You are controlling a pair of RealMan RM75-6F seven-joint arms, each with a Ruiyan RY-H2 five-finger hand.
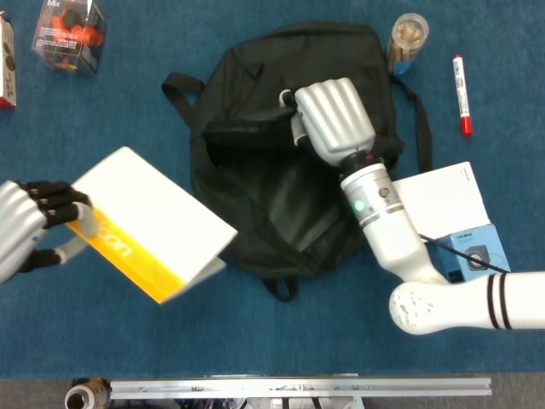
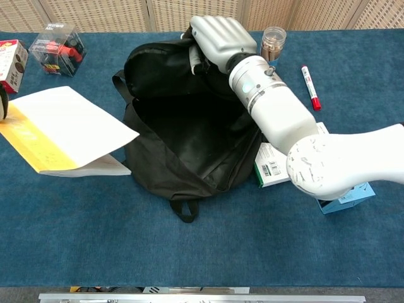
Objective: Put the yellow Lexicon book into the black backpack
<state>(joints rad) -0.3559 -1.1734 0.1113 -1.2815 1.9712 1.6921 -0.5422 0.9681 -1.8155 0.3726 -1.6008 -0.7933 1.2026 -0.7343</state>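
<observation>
Beside the backpack (image 1: 281,162), the left robot hand (image 1: 30,226) gripping the book (image 1: 149,226) should slide it open-edge-first into the mouth the right robot hand (image 1: 332,119) holds up.

Bright, even overhead light; both views sharp, shadows soft, no glare.

Robot lab test bench: blue felt-covered table (image 2: 208,252), aluminium rail (image 1: 298,388) along the front edge, folding screen panels (image 2: 158,12) behind, assorted props beyond both hands.
</observation>
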